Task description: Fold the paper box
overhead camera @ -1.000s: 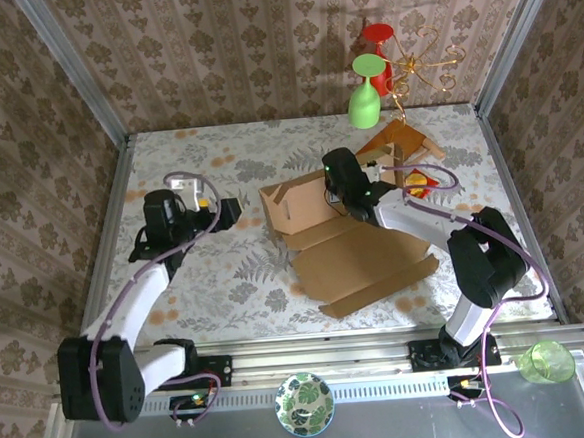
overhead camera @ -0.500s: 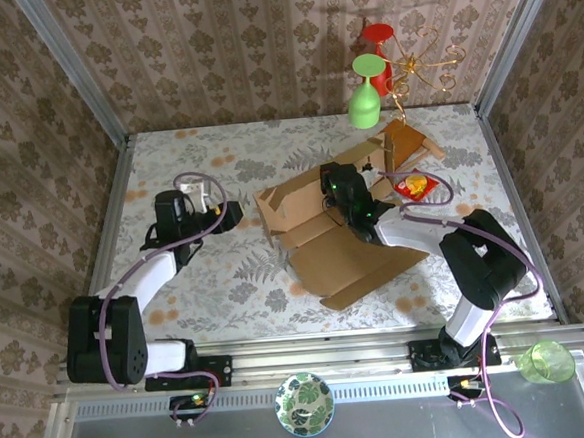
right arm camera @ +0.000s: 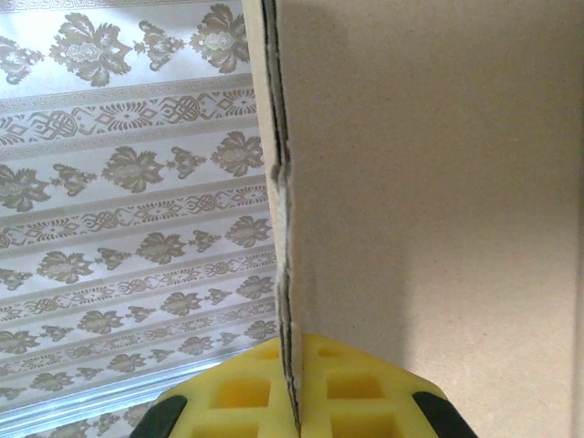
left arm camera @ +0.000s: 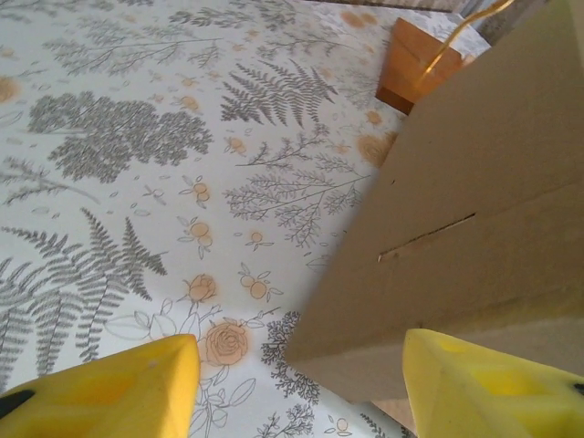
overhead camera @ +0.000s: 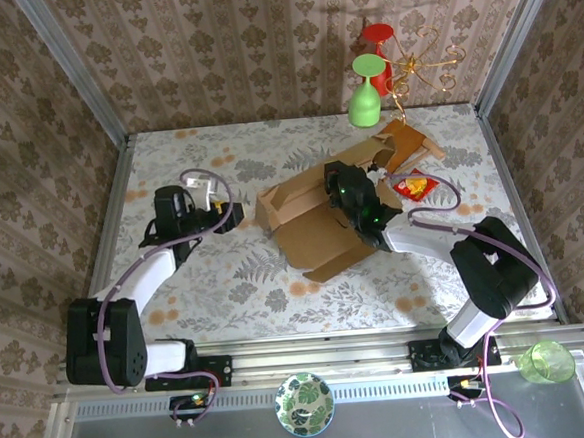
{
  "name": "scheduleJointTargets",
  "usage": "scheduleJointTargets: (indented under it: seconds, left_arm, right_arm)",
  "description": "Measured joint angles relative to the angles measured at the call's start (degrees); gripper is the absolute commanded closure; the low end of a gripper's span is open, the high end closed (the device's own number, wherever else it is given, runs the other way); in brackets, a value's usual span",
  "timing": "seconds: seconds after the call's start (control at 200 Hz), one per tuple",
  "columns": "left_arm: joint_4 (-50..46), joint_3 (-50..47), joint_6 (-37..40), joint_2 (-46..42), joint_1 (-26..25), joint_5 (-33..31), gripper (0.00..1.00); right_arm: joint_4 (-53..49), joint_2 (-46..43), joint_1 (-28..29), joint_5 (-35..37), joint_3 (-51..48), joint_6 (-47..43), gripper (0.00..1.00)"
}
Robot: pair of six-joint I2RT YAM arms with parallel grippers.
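Observation:
The paper box (overhead camera: pixel 307 216) is light-brown corrugated cardboard lying mid-table, its big front flap spread out toward the front. My right gripper (overhead camera: pixel 347 187) is above the box's far side, shut on the edge of a cardboard panel (right arm camera: pixel 429 182), which is pinched between the yellow pads (right arm camera: pixel 237 397). My left gripper (overhead camera: pixel 229 215) sits just left of the box, open. In the left wrist view the box's near left corner (left arm camera: pixel 474 182) pokes between the two yellow fingertips (left arm camera: pixel 109 388), with a gap on the left side.
A wooden board (overhead camera: pixel 409 141) and a red packet (overhead camera: pixel 413 183) lie right behind the box. Green (overhead camera: pixel 364 96) and red (overhead camera: pixel 379 40) goblets and a gold wire stand (overhead camera: pixel 420 65) crowd the back right. A patterned bowl (overhead camera: pixel 305 404) and green cup (overhead camera: pixel 546 362) sit off the near edge.
The right gripper has tilted the box a little. The left gripper has moved only a little and its jaws have narrowed.

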Motion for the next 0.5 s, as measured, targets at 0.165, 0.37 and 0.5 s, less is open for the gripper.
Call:
scheduleJointTargets:
  seconds: [0.165,0.37,0.5]
  left_arm:
    - [-1.92,0.52,6.01,1.20,-0.76,3.67,0.43]
    - [-4.70,0.72,10.99,2.32,-5.20,5.29,0.44]
    - [-4.81,0.72,11.82,2.32,-7.26,5.64,0.43]
  right_arm:
    - [1.79,2.03,-0.37,-0.28,0.00,0.00,1.00]
    - [2.47,3.56,-0.63,-0.35,0.37,0.02,1.00]
    - [2.89,4.11,-0.63,-0.37,0.81,0.04,1.00]
